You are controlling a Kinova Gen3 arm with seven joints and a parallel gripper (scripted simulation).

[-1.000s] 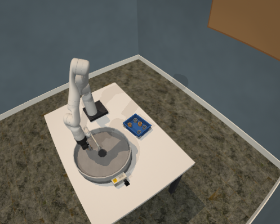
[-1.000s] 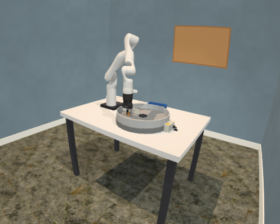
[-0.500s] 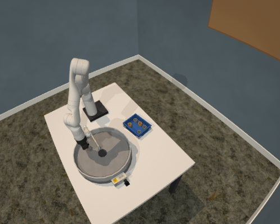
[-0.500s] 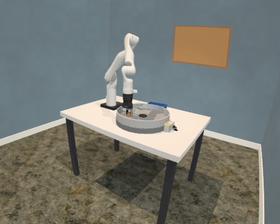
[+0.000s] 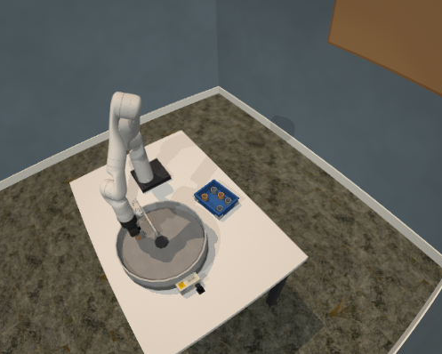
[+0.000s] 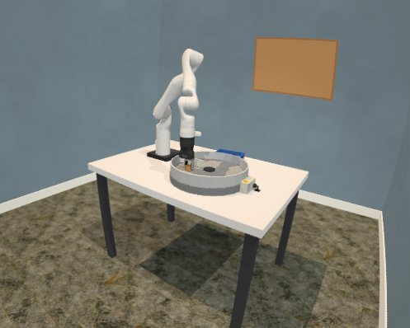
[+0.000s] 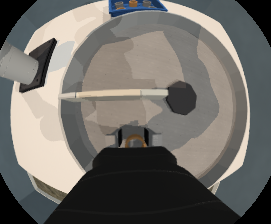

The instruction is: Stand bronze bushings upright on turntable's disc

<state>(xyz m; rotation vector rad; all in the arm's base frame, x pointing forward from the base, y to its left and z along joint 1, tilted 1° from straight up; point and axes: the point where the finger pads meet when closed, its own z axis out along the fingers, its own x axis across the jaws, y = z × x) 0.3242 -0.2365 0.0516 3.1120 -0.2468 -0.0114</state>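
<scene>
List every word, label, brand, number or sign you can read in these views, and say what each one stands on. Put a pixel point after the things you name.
No text can be read in any view.
Dark specks on the pale plate at the turntable's rim: too small to tell whether they are writing.
The box (image 5: 188, 282) (image 6: 247, 185) beside the turntable bears a yellow patch, with no readable lettering.

Blue crate (image 5: 211, 211) (image 6: 230, 153) (image 7: 139, 12), dark hub (image 5: 161, 242) (image 6: 209, 169) (image 7: 181, 98), mottled brown floor (image 5: 34, 267) (image 6: 60, 272), orange-brown wall board (image 5: 394, 40) (image 6: 295, 67)
</scene>
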